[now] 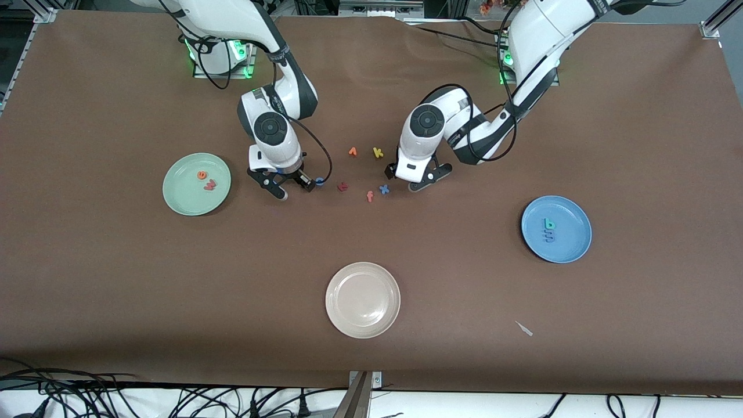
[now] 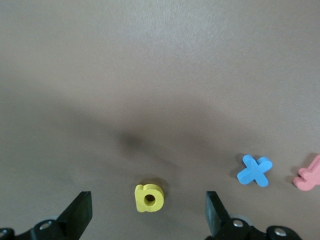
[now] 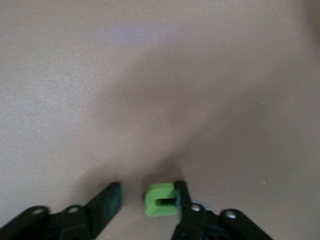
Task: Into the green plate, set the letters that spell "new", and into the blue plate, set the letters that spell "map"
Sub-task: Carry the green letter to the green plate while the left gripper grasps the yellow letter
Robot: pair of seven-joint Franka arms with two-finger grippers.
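Note:
The green plate [image 1: 196,198] lies toward the right arm's end and holds the orange e [image 1: 201,174] and the pinkish-red w [image 1: 209,185]. My right gripper [image 1: 293,187] is low over the table beside it. In the right wrist view the green n [image 3: 161,200] lies between the right gripper's [image 3: 147,196] fingers, touching one, with a gap to the other. The blue plate [image 1: 572,216] holds the teal p [image 1: 548,223] and the blue m [image 1: 548,236]. My left gripper [image 1: 411,177] hangs open over the yellow a [image 2: 149,198], which lies midway between its fingers [image 2: 80,212].
Loose letters lie between the grippers: a blue o [image 1: 319,182], a dark red letter [image 1: 343,186], a salmon f [image 1: 370,197], a blue x [image 1: 383,188], an orange letter [image 1: 352,151] and a yellow k [image 1: 378,152]. A cream-white plate [image 1: 363,299] sits nearer the camera.

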